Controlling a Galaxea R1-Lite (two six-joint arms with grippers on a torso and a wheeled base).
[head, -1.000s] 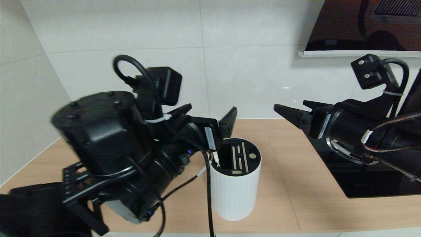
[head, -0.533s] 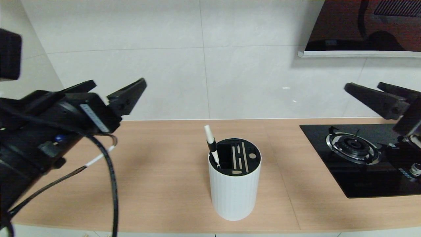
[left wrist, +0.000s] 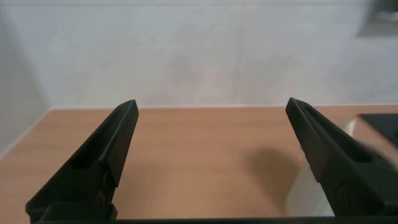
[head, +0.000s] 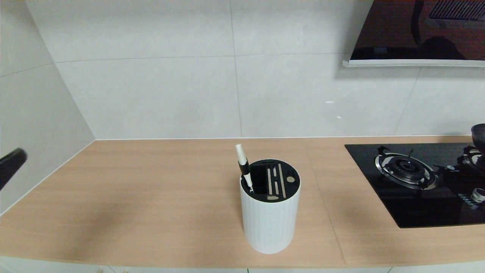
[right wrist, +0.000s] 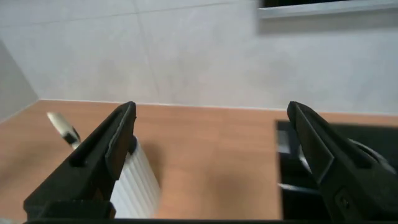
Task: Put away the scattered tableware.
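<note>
A white ribbed holder point(head: 269, 216) with a black slotted top stands near the front of the wooden counter point(head: 159, 189). A utensil with a white handle and a black band point(head: 242, 163) stands tilted in a slot at the holder's left side. My left gripper point(left wrist: 211, 106) is open and holds nothing, off to the left of the holder; one of its fingers point(head: 11, 165) shows at the far left edge. My right gripper point(right wrist: 211, 109) is open with nothing in it, facing the holder point(right wrist: 140, 180) and the utensil handle point(right wrist: 62, 127) from a distance.
A black gas stove point(head: 416, 185) is set into the counter at the right, with a burner point(head: 403, 168) near its left end. A range hood point(head: 416, 34) hangs above it. Tiled walls close off the back and the left side.
Both arms have drawn back from over the holder, the left arm to the left and the right arm to the right. The utensil stands uncovered in its slot.
</note>
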